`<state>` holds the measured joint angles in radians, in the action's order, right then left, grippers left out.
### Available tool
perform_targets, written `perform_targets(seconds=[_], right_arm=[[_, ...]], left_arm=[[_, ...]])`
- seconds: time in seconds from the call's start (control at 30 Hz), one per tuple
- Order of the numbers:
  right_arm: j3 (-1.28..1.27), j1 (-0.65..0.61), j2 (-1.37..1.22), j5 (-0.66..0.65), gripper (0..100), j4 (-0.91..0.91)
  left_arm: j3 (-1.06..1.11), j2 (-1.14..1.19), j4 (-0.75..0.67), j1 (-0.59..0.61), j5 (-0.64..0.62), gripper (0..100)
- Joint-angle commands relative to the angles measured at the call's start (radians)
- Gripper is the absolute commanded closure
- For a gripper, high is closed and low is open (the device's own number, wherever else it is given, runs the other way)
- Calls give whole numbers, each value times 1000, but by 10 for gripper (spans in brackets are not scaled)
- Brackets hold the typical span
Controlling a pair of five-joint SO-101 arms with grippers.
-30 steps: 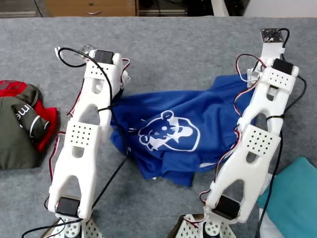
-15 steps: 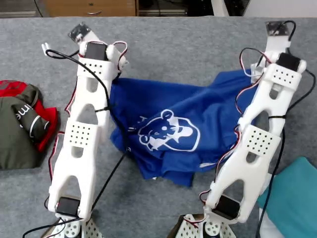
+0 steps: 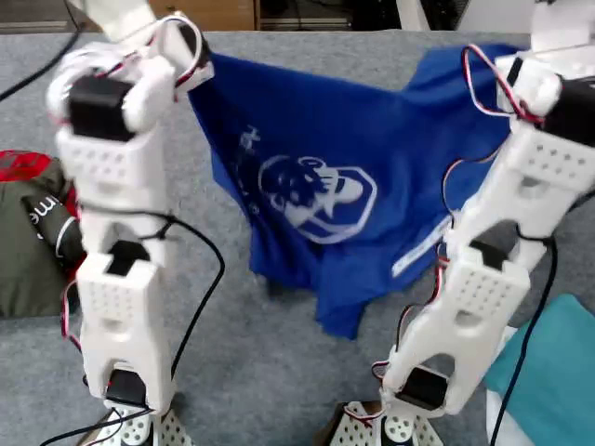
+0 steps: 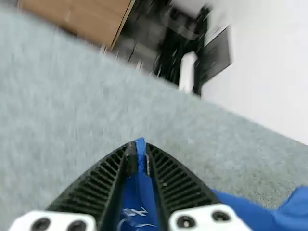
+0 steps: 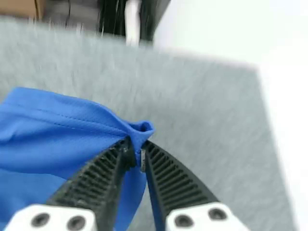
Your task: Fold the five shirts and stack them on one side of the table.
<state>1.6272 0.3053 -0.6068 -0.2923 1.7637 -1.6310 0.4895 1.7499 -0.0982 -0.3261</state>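
Two white robot arms hold a royal-blue cotton shirt with a white bear print (image 3: 316, 195) above the grey felt-covered counter (image 3: 307, 65). The garment is stretched between them, and its lower edge sags toward the surface. The left hand (image 4: 138, 147) is pinched down on a small tuck of blue cloth at one upper corner. The right hand (image 5: 134, 144) is clamped the same way on a stitched edge at the opposite corner.

The shirt looks light, soft and entirely limp. It droops in the middle, and one side hangs creased and doubled on itself. It will likely keep no shape unless spread flat. Each hold is only a thin bite of hem, so the fabric could slide free under a sharp pull. The seamed corners at the shoulders or hem seem the surest places to take it.

An olive-and-red bundle of clothing (image 3: 33, 232) lies at one side of the counter. A teal garment (image 3: 553, 362) lies at the other.
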Motion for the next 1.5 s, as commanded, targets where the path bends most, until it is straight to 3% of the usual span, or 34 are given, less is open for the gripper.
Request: perform_targets(seconds=[0.0, 0.23, 0.37, 0.7, 0.93, 1.2, 1.47], right_arm=[[39, -42, 219, -20, 994, 17], [39, -54, 591, -21, 994, -8], [38, -8, 716, -71, 994, -130], [38, 30, 929, -132, 994, -276], [38, 31, 1007, -222, 994, -410], [33, 25, 1030, -262, 994, -414], [-243, 24, 981, -253, 994, -373]], left_arm=[[-37, -176, 11, 40, 97, 981], [-35, -467, 11, 120, 199, 981], [32, -622, 12, 124, 315, 981], [568, -1084, 9, 123, 456, 981], [784, -1333, 8, 123, 468, 981], [887, -1460, 8, 123, 468, 981], [1250, -1471, -55, 123, 468, 981]])
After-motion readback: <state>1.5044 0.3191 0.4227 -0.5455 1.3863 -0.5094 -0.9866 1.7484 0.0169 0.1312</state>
